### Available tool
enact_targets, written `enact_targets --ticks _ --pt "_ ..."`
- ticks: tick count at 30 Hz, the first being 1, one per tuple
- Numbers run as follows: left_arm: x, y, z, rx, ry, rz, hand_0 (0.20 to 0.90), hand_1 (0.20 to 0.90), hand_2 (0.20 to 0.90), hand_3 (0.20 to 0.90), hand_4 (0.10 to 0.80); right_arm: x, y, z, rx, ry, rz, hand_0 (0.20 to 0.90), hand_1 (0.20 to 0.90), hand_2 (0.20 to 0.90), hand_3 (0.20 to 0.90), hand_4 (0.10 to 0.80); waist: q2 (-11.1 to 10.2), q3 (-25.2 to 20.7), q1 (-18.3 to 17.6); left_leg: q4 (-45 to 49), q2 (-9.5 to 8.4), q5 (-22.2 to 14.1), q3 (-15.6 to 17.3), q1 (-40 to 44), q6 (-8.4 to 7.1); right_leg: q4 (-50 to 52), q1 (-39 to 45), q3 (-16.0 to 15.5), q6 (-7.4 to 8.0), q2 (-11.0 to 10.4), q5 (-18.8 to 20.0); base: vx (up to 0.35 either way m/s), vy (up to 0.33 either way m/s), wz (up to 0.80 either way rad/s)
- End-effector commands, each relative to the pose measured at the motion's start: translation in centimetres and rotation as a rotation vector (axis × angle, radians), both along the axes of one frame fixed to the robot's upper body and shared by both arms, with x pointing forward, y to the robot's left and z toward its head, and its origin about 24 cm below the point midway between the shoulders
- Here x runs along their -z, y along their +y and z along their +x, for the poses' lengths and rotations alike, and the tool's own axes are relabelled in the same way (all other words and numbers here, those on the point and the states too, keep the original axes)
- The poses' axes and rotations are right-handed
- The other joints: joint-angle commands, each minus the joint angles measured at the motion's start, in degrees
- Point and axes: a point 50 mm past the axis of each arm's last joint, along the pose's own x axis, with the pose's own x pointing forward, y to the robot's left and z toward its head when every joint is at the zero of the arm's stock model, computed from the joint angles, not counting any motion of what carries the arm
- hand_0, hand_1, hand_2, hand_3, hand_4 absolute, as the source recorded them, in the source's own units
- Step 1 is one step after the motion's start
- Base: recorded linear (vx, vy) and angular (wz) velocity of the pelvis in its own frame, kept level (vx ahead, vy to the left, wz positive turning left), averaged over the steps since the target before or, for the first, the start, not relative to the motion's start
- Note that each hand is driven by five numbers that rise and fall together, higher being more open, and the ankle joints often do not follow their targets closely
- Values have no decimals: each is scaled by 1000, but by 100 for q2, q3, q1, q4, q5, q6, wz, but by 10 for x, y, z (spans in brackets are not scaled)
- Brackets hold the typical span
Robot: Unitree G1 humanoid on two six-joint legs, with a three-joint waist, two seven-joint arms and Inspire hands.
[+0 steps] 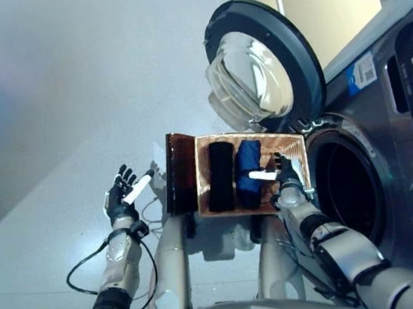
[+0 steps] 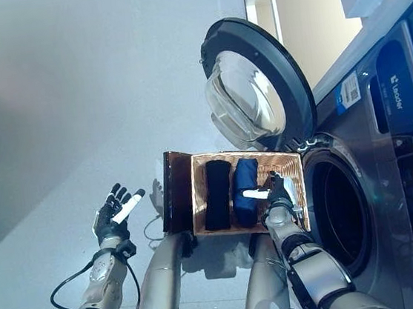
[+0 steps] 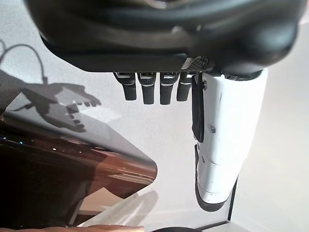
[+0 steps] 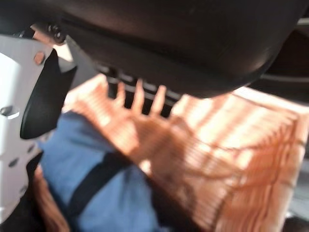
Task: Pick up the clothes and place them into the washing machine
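Two rolled garments lie side by side in a woven basket [image 1: 291, 145] at the centre of the head views: a blue rolled garment [image 1: 248, 166] and, just beside it at 9 o'clock, a black rolled garment [image 1: 221, 175]. In the right wrist view the blue one shows a dark shadow across it [image 4: 91, 181] and rests against the basket's woven wall.

The right robot hand [image 1: 286, 171] sits over the basket at the blue garment's 3 o'clock edge, white-covered thumb [image 1: 260, 175] lying across the blue cloth. In its wrist view the fingers [image 4: 137, 96] reach toward the basket weave; whether they close on the cloth or the basket wall cannot be told.

A dark brown panel [image 1: 180, 174] stands on edge against the basket's 9 o'clock side.

The washing machine [image 1: 392, 148] is at 3 o'clock of the basket, its drum opening [image 1: 349, 190] dark and just beside the basket's edge. The round door [image 1: 263, 66] is swung wide, hanging at 12 o'clock of the basket, glass bowl [image 1: 250, 79] facing the camera.

The left robot hand [image 1: 122, 195] is well apart at 9 o'clock over the grey floor [image 1: 52, 105], fingers straight and spread, holding nothing. Its wrist view confirms extended fingers [image 3: 149, 89] and white thumb [image 3: 224, 140].
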Motion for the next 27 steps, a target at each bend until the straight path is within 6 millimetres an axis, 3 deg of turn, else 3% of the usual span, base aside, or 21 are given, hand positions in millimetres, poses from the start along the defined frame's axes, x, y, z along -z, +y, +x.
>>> enact_targets --ticks 1,12,25,26,27 --pt "-27 7 5 -3 -145 50 900 900 900 900 800 0 0 0 44 -2 -9 900 900 900 900 800 103 -357 107 792 286 -617 -216 21 -428 -521 -137 85 -109 -14 942 13 37 1" --pt "-25 -3 3 67 -130 68 900 900 900 900 800 9 16 -5 -11 92 -90 900 900 900 900 800 263 -355 335 1131 187 -820 -266 -38 -329 -191 -113 43 -96 -139 753 8 23 2" --pt "-29 0 -3 75 -148 76 900 900 900 900 800 15 -12 -17 42 189 -211 900 900 900 900 800 354 -359 427 1469 141 -933 -275 -384 -273 177 -458 87 -129 -198 614 1 9 4" --pt "-29 0 -4 75 -150 78 900 900 900 900 800 15 -14 -18 45 194 -227 900 900 900 900 800 375 -359 445 1643 164 -1183 -317 -383 -312 384 -488 131 -84 -176 383 57 3 6" --pt "-30 0 -4 77 -154 77 900 900 900 900 800 15 -15 -18 43 197 -238 900 900 900 900 800 381 -358 447 1695 163 -1191 -314 -437 -314 431 -532 150 -92 -173 366 -17 8 7"
